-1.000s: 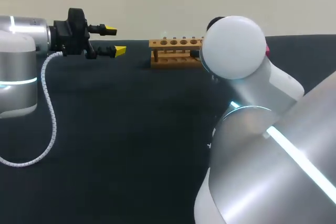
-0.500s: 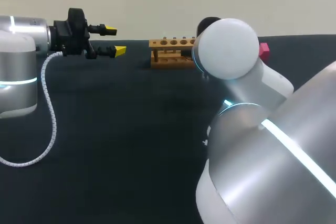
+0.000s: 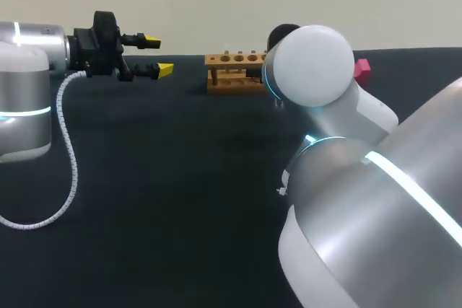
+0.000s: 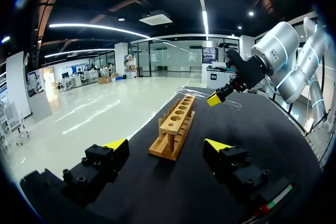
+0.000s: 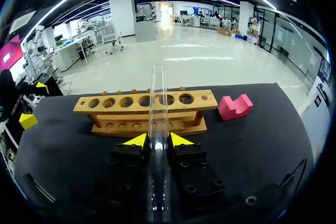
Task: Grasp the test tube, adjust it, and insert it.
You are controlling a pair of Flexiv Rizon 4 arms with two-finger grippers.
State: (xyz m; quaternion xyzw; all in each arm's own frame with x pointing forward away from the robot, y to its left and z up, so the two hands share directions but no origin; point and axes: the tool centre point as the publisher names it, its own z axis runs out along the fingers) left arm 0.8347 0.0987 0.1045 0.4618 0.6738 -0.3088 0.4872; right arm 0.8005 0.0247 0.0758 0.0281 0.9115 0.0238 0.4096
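1 hand is hidden in the head view: the right arm (image 3: 361,200) fills the near right, and its bulky white joint covers everything past its wrist. The joint also cuts off the right end of the light wooden rack (image 3: 232,70) at the far edge of the black table (image 3: 159,178). A pink notched block (image 3: 362,68) peeks out to the right. The left gripper (image 3: 159,55) hangs at the far left, fingers apart, holding nothing.

From the left wrist, those 2 spread tips frame the rack's end. The right gripper (image 4: 218,98) sits near its other end, its load hard to make out.

From the right wrist, both tips clamp a clear glass test tube (image 5: 157,103), which points at the rack's middle. At least 5 round holes show dark.
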